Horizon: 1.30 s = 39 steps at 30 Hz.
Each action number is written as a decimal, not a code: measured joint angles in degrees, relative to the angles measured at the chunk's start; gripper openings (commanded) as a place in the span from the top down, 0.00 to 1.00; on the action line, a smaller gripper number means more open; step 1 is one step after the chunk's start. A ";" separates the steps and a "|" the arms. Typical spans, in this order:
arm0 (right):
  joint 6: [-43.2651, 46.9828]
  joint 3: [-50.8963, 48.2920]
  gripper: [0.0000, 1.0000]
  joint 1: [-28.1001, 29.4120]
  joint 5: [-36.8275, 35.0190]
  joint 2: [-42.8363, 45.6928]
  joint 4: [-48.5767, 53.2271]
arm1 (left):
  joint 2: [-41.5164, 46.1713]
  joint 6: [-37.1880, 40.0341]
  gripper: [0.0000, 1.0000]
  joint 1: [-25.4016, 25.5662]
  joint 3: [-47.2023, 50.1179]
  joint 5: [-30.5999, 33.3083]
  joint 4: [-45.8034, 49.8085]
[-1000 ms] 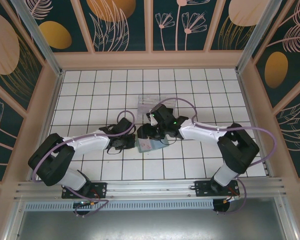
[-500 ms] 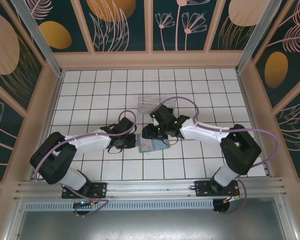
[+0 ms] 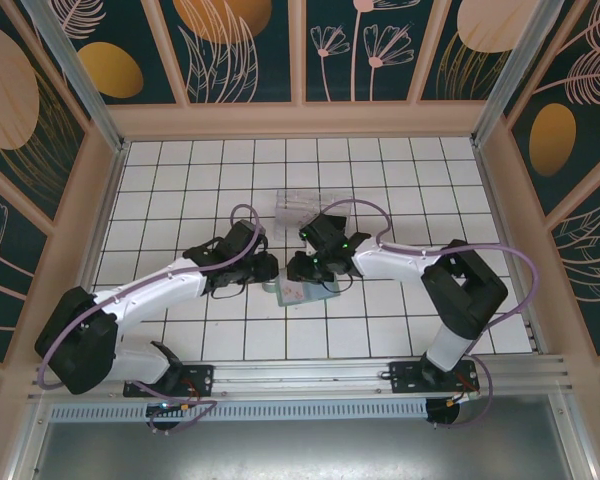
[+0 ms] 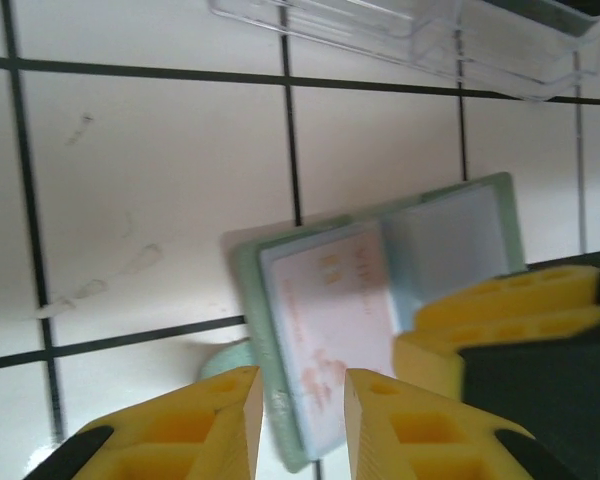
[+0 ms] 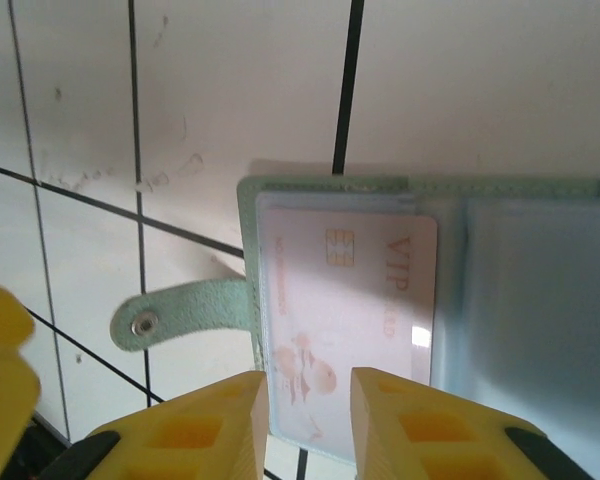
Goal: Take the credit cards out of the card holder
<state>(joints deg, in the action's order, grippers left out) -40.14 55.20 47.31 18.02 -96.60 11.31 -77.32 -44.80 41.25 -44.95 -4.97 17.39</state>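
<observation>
You can read "VIP" in orange letters on the pale card [image 5: 345,310], beside a printed chip. The fine line of print along its edge is too small to make out.

Since a second ago your left arm has stretched out, its shoulder swinging toward the left wall. The left gripper [image 3: 268,270] has lifted up from the card holder's left edge. The right gripper [image 3: 296,268] has dropped lower and narrowed its gap, and the card holder [image 3: 302,291] lies where it was.

The card holder [image 5: 540,300] is lying open and flat on the white tiled floor [image 3: 180,180], mid-table, between the two grippers and just on your side of the clear tray [image 3: 300,203]. It has a grey-green rim and blue-grey panels inside. The pale card sits in its left pocket, and the strap [image 5: 170,315] with its metal snap pokes out to the side.

In the left wrist view, the left gripper [image 4: 302,385] has its yellow fingers released with a narrow gap between them. Nothing is pinched there, and the pale card [image 4: 325,340] and card holder [image 4: 450,240] show through the gap, with the clear tray [image 4: 400,40] at the top. In the right wrist view, the right gripper [image 5: 310,390] also stands parted by a narrow gap over the card's near edge, and nothing is clamped.
</observation>
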 measured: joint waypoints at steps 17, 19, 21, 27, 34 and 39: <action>-0.90 -5.49 0.77 -3.15 4.48 -1.73 -5.09 | -9.70 -3.82 0.77 1.73 0.74 -3.96 -6.67; -0.85 -5.70 0.77 -3.23 4.37 -1.73 -5.11 | -10.60 -3.93 0.79 1.84 1.38 -3.52 -6.73; -0.81 -5.88 0.77 -3.37 4.37 -1.73 -5.11 | -11.43 -3.93 0.80 1.84 2.03 -3.08 -6.71; -0.68 -6.38 0.77 -3.50 4.35 -1.70 -5.29 | -12.87 -3.91 0.82 1.84 3.30 -2.51 -7.37; -0.66 -6.62 0.77 -3.52 4.39 -1.70 -5.62 | -13.33 -3.89 0.85 1.84 3.28 -2.51 -7.78; -0.68 -6.91 0.77 -3.52 4.92 -1.70 -6.34 | -13.66 -3.58 0.92 1.84 3.10 -2.73 -8.20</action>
<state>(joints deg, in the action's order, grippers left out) -40.82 48.29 43.79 22.94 -98.30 4.97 -90.98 -48.38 43.09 -41.85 -7.70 9.19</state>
